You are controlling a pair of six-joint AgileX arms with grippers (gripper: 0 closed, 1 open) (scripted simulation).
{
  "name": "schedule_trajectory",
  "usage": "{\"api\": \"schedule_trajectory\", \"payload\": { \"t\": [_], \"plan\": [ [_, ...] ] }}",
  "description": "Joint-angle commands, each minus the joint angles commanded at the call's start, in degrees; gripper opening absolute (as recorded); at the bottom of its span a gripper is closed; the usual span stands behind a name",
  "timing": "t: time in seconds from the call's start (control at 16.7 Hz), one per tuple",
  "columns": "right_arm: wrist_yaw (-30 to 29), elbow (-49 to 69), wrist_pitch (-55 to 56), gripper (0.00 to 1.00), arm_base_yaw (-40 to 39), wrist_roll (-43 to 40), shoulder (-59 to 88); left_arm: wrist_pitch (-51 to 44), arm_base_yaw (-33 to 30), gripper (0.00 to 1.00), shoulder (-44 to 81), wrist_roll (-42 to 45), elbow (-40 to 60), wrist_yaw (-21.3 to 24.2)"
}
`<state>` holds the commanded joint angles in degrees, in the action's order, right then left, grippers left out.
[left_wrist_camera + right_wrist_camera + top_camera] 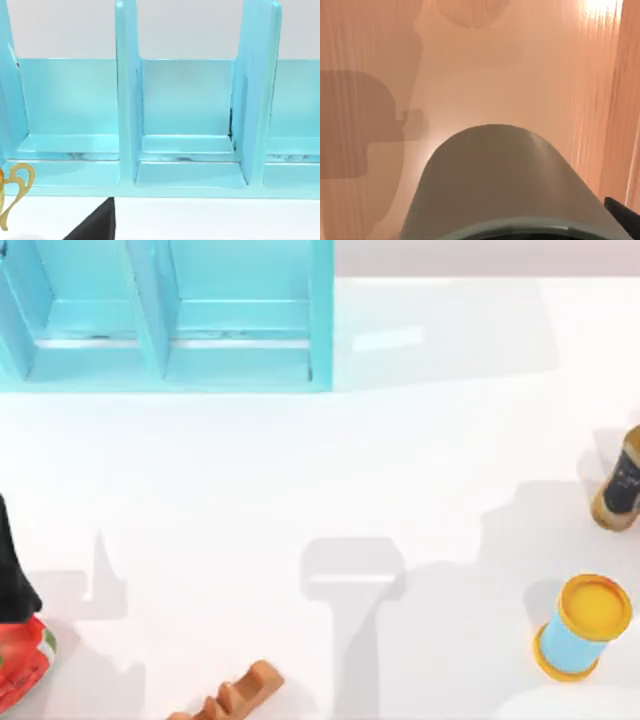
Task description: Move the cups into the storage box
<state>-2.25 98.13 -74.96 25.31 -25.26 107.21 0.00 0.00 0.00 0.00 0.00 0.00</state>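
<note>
**Item: olive-grey cup** [495, 185]. Small, plain, tapered, with a smooth matt wall. It lies right up against the right gripper, its rounded side turned toward that arm's wrist camera. Whether the right gripper is closed on it cannot be told.

- Handling (judged): light and rigid, probably a thin shell. The smooth taper may slide out of a pinch taken low, so hold it across the wall near the wider rim with moderate force. It is not fragile, but it tips easily when set down.
- Contents: interior not visible.

**Item: storage box** [127, 100]. Turquoise with upright dividers, it stands straight ahead of the left gripper, close by. The left gripper's state cannot be told.

- Contents: the compartments facing that gripper are bare.

**Other stock on the counter** [300, 470]: yellow-lidded canister [582, 628] and brown bottle [622, 482], both well apart from the box.
</note>
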Motion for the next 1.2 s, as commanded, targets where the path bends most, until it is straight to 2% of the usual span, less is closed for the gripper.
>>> {"api": "schedule_trajectory", "payload": {
  "t": [0.18,0.54,1.2],
  "plan": [
    [1.6,-2.5,-1.2,0.00,4.3,-4.3,-2.7,0.0,0.0,1.00,0.0,0.0,0.0,0.0],
    [1.5,-2.7,-0.9,0.00,4.4,-4.5,-2.6,0.0,0.0,1.00,0.0,0.0,0.0,0.0],
    [1.6,-16.8,13.3,0.00,3.3,-3.3,-2.3,0.0,0.0,1.00,0.0,0.0,0.0,0.0]
  ]
}}
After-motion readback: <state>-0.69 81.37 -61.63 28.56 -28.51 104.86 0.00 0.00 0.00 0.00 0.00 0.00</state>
